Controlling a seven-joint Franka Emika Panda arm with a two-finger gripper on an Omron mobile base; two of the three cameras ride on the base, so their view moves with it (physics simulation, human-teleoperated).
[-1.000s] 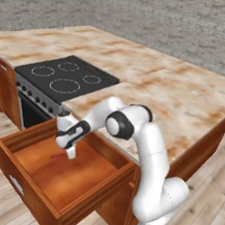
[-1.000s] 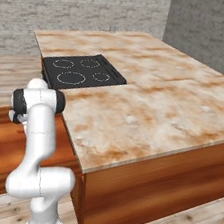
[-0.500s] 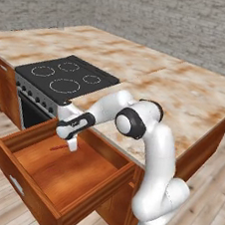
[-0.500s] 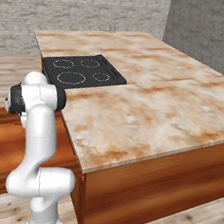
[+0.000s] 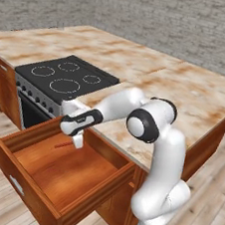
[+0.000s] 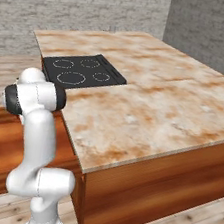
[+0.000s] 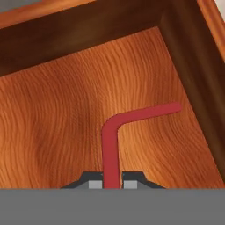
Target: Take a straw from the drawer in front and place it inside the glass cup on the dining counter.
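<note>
My gripper [image 7: 111,184] is shut on the red straw [image 7: 110,149], which runs up from between the fingertips and bends to the right. The drawer [image 7: 52,114] floor and a corner of its walls lie close beneath. From the left base view, the gripper [image 5: 78,141] hangs over the back part of the pulled-out drawer [image 5: 28,194], with the straw [image 5: 63,145] poking out to its left. The dining counter [image 5: 188,89] spreads behind the arm. The glass cup is out of view.
A black cooktop [image 5: 64,78] sits in the counter just behind the drawer, above an oven front. From the right, the open drawer [image 6: 8,145] sticks out at the left beside the counter [image 6: 151,99] and the cooktop [image 6: 81,72]. Wooden floor surrounds the island.
The hand has risen a little inside the drawer with the straw in it, and the arm's elbow has swung to the right. The jaws have stayed shut.
</note>
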